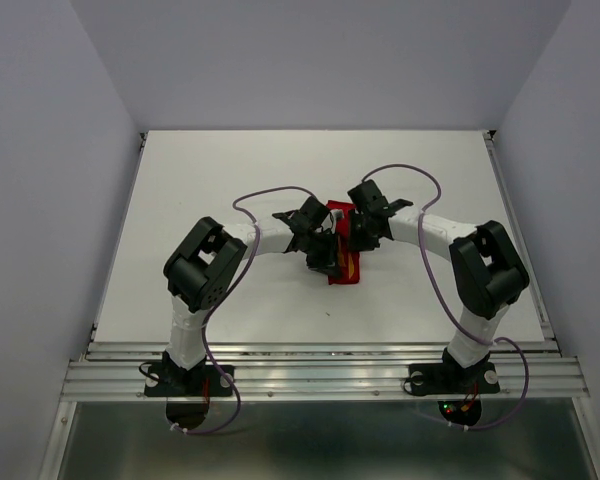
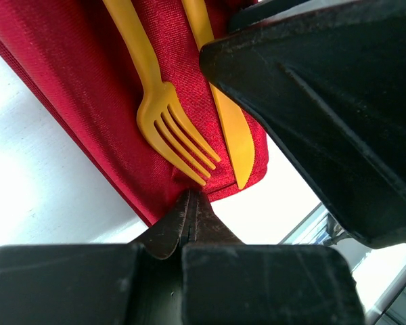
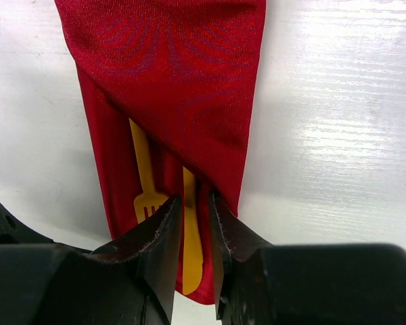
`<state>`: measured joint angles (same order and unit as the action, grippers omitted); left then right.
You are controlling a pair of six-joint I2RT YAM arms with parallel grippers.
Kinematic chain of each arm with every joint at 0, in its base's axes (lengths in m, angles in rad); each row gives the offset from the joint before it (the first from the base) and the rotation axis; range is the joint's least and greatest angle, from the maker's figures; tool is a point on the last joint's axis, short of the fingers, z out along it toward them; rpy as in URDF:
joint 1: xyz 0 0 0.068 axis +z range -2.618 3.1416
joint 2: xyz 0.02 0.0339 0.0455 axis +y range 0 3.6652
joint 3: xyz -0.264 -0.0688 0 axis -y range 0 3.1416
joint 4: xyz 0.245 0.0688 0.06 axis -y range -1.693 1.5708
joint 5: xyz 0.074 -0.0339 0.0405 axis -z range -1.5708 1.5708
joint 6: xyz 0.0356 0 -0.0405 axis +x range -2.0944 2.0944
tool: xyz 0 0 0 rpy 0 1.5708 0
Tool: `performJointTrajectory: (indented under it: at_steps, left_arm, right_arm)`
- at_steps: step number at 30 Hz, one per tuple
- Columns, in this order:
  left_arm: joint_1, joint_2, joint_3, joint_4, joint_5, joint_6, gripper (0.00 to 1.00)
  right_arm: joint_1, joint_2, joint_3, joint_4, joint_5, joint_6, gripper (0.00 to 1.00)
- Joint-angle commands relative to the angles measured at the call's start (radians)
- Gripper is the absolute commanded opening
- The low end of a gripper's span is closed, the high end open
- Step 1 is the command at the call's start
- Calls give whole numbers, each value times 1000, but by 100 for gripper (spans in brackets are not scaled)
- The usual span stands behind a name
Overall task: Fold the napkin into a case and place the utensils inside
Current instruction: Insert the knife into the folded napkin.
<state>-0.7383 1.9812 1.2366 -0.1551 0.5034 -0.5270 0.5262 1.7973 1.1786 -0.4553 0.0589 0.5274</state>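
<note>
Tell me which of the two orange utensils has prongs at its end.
The fork: its wide end splits into prongs. The knife beside it ends in a smooth, plain tip. Both lie on the napkin.

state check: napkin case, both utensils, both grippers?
case: folded into a narrow strip, flat on the table, diagonal flap across it.
fork: on the case, handle under the flap, tines exposed.
knife: beside the fork, handle under the flap, blade exposed.
left gripper: shut, seemingly pinching the case's end edge.
right gripper: jaws slightly apart over the knife; no grip evident.
</note>
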Motion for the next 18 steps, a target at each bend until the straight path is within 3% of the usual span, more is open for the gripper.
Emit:
performJointTrajectory:
  at_steps: [1, 11, 18]
  left_arm:
    - [-3, -7, -6, -24, -12, 15, 0]
    - [-4, -7, -9, -24, -12, 13, 0]
    - [-4, -7, -11, -24, -11, 16, 0]
  right_arm:
    - [11, -39, -14, 38, -2, -3, 28]
    - [40, -15, -14, 37, 19, 10, 24]
    - [51, -3, -2, 37, 45, 29, 14]
